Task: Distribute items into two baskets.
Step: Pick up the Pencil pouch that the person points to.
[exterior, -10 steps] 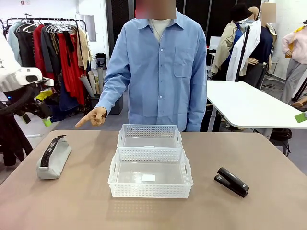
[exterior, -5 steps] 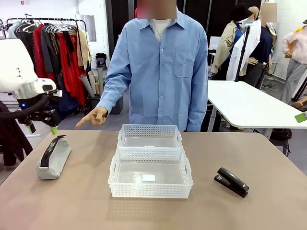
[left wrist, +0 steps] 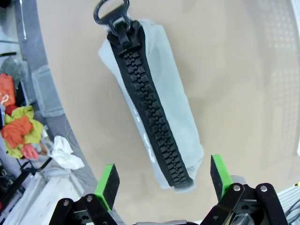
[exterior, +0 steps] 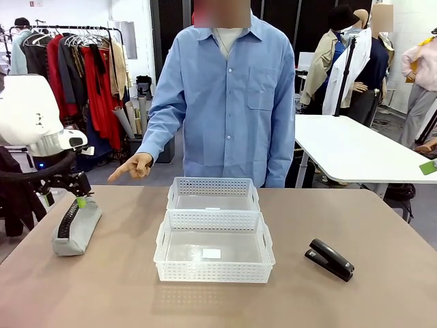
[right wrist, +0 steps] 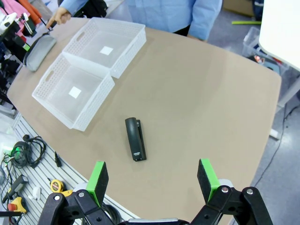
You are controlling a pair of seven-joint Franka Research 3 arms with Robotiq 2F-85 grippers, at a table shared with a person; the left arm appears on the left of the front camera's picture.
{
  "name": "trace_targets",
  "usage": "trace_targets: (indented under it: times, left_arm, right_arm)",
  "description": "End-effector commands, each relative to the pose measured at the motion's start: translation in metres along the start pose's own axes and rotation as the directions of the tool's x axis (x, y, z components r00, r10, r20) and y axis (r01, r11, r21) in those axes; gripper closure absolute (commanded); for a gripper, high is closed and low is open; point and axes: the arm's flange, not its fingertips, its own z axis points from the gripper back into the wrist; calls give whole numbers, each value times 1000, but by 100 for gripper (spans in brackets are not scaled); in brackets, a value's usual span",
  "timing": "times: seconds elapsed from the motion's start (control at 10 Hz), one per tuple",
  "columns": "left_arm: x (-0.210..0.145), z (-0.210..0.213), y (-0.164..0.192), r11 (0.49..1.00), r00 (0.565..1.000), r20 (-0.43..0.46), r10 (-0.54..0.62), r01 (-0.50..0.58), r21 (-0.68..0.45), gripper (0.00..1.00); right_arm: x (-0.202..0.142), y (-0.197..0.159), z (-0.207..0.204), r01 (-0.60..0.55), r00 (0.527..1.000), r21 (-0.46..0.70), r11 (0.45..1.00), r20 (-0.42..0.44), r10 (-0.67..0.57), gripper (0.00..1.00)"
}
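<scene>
The left gripper (left wrist: 162, 176), jaws spread, hangs over the soft light-grey fabric pouch (left wrist: 173, 108) at the table (exterior: 123, 287) left edge. Closing near its end risks slippage.

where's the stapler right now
In the front view the stapler lies on the right side of the table, right of the nearer basket, not touching it.

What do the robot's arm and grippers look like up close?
The left arm is a rounded white shell with a black cable. The left gripper and right gripper are black, bolted linkages, each ending in two bright green pads.
</scene>
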Motion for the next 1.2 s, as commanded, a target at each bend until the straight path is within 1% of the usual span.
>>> trace_targets:
  times: [0.0,0.2,0.4,0.7,0.8,0.9,1.1]
  left_arm:
    - [0,-19,3,998,999,2,46,-46,35,0]
    - [-4,-42,2,998,999,-15,50,-50,27,0]
    - [-5,-60,0,997,998,-27,53,-51,54,0]
    - [-6,-71,-3,998,999,-5,42,-42,42,0]
    - [-6,-73,-2,998,999,-3,44,-44,42,2]
    - [-5,-73,-1,998,999,1,43,-43,38,11]
    - [-4,-72,1,998,999,13,40,-40,42,49]
  right_arm:
    - [0,1,1,2,1000,4,1000,4,-2,0]
    - [0,1,1,2,1000,4,1000,4,-2,0]
    - [0,1,1,2,1000,4,1000,4,-2,0]
    - [0,1,1,2,1000,4,1000,4,-2,0]
    - [0,1,1,2,1000,4,1000,4,-2,0]
    - [0,1,1,2,1000,4,1000,4,-2,0]
    - [0,1,1,2,1000,4,1000,4,-2,0]
